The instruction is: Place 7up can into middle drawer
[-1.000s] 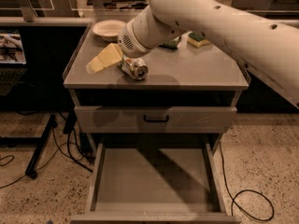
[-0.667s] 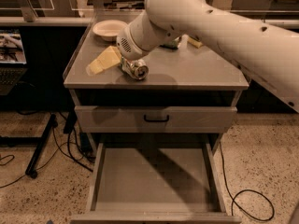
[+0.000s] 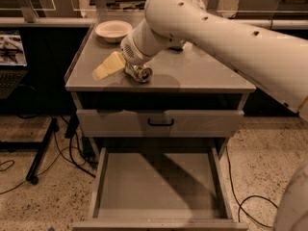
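The 7up can [image 3: 143, 73] lies on its side on the grey cabinet top [image 3: 202, 73], near the front edge, its shiny silver end facing me. My gripper [image 3: 136, 70] is right at the can, coming down from the thick white arm [image 3: 216, 32] that reaches in from the right. The wrist hides how the gripper meets the can. The middle drawer [image 3: 159, 184] is pulled open below, and its flat grey floor is bare.
A white bowl [image 3: 113, 30] stands at the back left of the top. A pale yellow finger of my gripper is just left of the can. A closed drawer front with a black handle [image 3: 160, 122] sits above the open drawer. Cables [image 3: 62, 153] trail on the floor.
The arm has shifted slightly to the left over the cabinet top. The can and gripper stay at almost the same spot.
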Tool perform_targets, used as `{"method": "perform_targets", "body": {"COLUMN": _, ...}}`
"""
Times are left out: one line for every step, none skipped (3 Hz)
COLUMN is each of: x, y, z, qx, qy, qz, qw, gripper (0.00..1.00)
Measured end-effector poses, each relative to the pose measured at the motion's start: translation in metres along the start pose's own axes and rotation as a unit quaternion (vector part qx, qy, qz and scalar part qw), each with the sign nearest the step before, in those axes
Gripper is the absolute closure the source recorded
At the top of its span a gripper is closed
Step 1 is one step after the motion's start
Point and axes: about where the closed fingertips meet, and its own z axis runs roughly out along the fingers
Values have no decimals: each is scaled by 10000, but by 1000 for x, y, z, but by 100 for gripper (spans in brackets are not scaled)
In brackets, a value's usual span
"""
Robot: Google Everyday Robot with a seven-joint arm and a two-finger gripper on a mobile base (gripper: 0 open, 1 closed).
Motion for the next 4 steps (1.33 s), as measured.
{"method": "perform_targets", "body": {"x": 4, "y": -15, "z": 5, "qx": 197, "qy": 122, "qz": -7, "qw": 9997, "gripper": 0}}
{"method": "perform_targets", "body": {"x": 11, "y": -24, "z": 16, "qx": 269, "qy": 265, "qz": 45, "qw": 9993, "gripper": 0}}
{"method": "perform_targets", "body": {"x": 22, "y": -30, "z": 31, "qx": 242, "qy": 453, "qz": 158, "qw": 9986, "gripper": 0}}
{"method": "perform_targets", "body": {"x": 23, "y": -30, "z": 32, "qx": 241, "qy": 457, "qz": 160, "qw": 9985, "gripper": 18}}
